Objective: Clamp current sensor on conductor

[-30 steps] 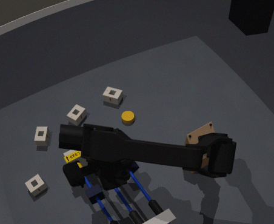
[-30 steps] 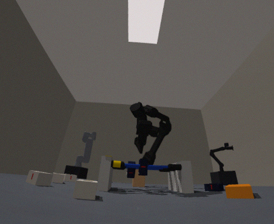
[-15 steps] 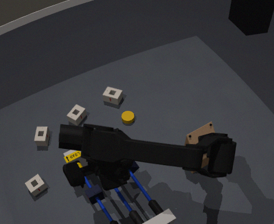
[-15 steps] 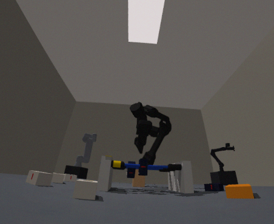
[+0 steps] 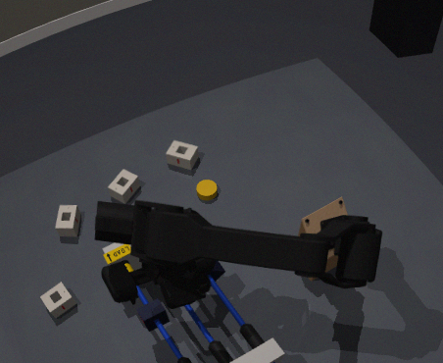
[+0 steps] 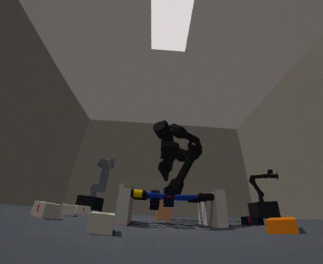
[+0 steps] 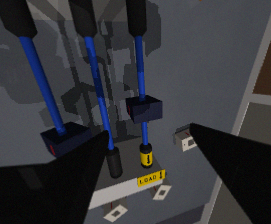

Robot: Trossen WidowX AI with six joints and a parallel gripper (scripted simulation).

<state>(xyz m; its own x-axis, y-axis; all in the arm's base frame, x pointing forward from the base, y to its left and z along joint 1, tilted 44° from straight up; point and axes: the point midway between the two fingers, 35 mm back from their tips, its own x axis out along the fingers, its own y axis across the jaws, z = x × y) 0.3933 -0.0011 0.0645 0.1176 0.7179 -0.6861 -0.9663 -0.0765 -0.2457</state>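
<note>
A dark navy sensor block [image 5: 153, 315] [image 6: 169, 197] [image 7: 144, 109] sits around the blue LOAD conductor [image 5: 171, 340] [image 7: 140, 65]. It looks closed, but the latch and the arrow's direction cannot be made out. A red mark shows on its side. The conductor's yellow-banded end [image 6: 138, 193] [image 7: 146, 156] is by the yellow LOAD marker [image 5: 118, 253] [image 7: 151, 178]. My gripper [image 6: 165, 179] [image 7: 148, 130] is open and empty, above the conductors. In the wrist view its fingertips stand apart on either side of the LOAD conductor's line, clear of the sensor.
Another navy block [image 5: 217, 271] [image 7: 66, 139] sits on an outer conductor; the middle conductor [image 7: 97, 75] runs between. White end supports [image 6: 124, 205] [image 6: 220, 208] carry the rods. A navy block [image 6: 251, 220], an orange block [image 6: 282, 225], a yellow disc [image 5: 207, 189] and several white holed blocks lie around.
</note>
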